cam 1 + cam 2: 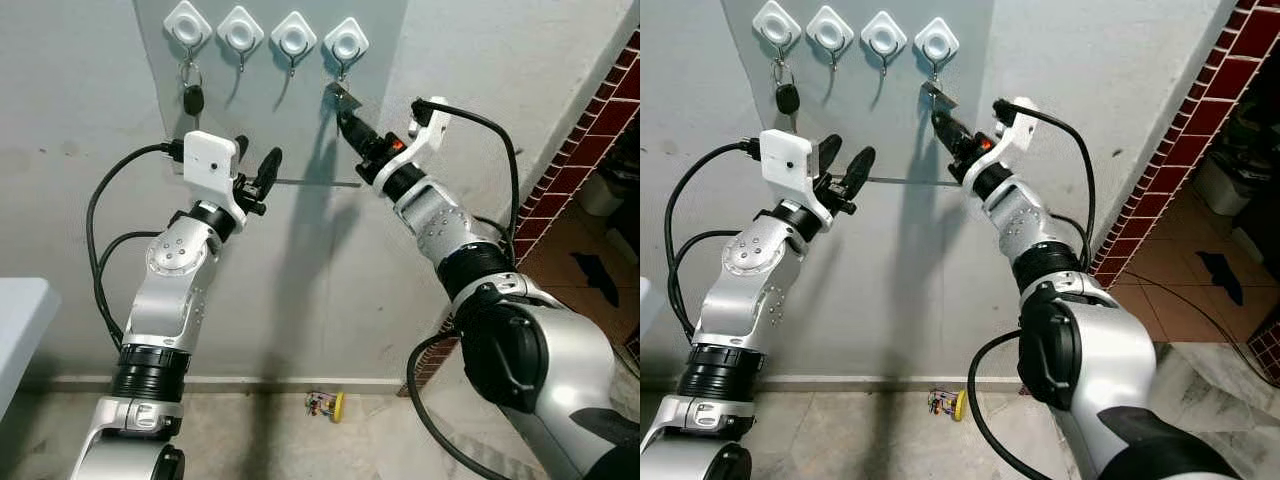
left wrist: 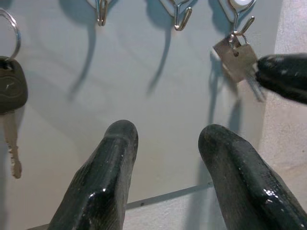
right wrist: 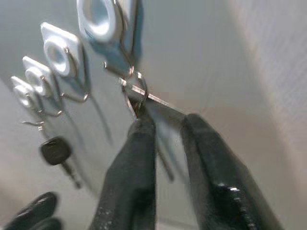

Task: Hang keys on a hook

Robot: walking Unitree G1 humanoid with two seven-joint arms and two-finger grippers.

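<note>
Wall hooks | key on hook | R claw prob. touching

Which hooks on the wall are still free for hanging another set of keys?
The two middle hooks are bare, between the black key on the leftmost hook and the silver key on the rightmost. The right gripper crowds the rightmost hook; the left gripper hovers open below.

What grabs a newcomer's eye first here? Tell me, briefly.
Four white hooks in a row high on the grey wall. The right gripper reaches up to the rightmost hook, where a silver tag hangs by its ring. A black-headed key dangles from the leftmost hook, above the raised left gripper.
</note>
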